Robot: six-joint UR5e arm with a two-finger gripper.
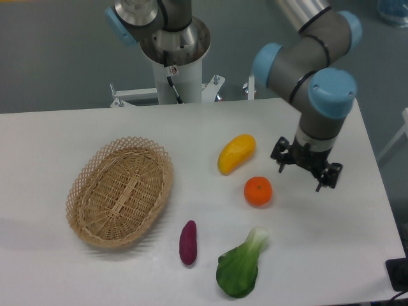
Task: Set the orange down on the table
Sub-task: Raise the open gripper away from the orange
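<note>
Orange resting on the table, my arm hanging just to its right.

My arm reaches in from the upper right, elbow joints bent, the wrist pointing straight down so my gripper hangs over the table near its right side. My jaws stand apart with nothing between them. The orange sits on the table just left of my gripper and a little nearer the front edge, apart from the jaws. Just above and left of the orange lies a yellow fruit, tilted, close to it but not touching. A green leafy vegetable lies in front of the orange, a purple sweet potato to its left, and a woven basket stands well off on the left side.
</note>
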